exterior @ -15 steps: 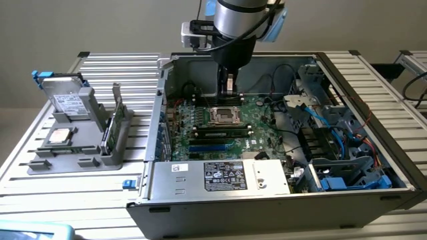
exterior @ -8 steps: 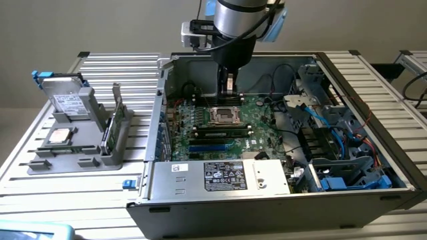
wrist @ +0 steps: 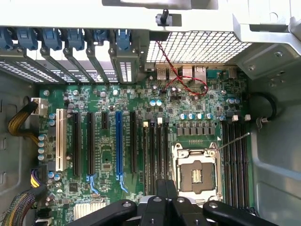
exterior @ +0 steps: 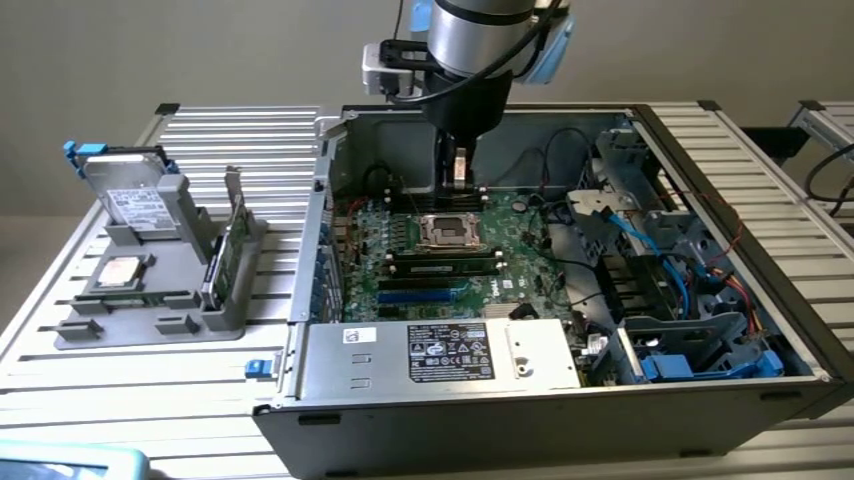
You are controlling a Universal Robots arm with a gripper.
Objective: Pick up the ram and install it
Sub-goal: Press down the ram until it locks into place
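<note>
Arm vertical inside the open computer case (exterior: 561, 400), end effector (exterior: 459, 178) clenched, fingers together, holding nothing, above the motherboard (wrist: 108, 160) beside the empty CPU socket (wrist: 195, 172). The ram (exterior: 441, 266) lies seated in a motherboard slot. Cables (exterior: 667, 270) crowd the exterior view's right.

The arm (exterior: 470, 45) descends vertically from above, its silver-grey wrist section pointing straight down. A small pale module (exterior: 386, 68) is mounted on the wrist's side, toward the exterior view's left. Below the wrist, a black gripper body narrows to the gripper (exterior: 458, 178), which hangs vertically with its tip low. The fingers (exterior: 459, 170) are drawn together with almost no gap between them. In the wrist view, the gripper (wrist: 167, 195) appears as black linkages converging on closed central fingers.
</note>
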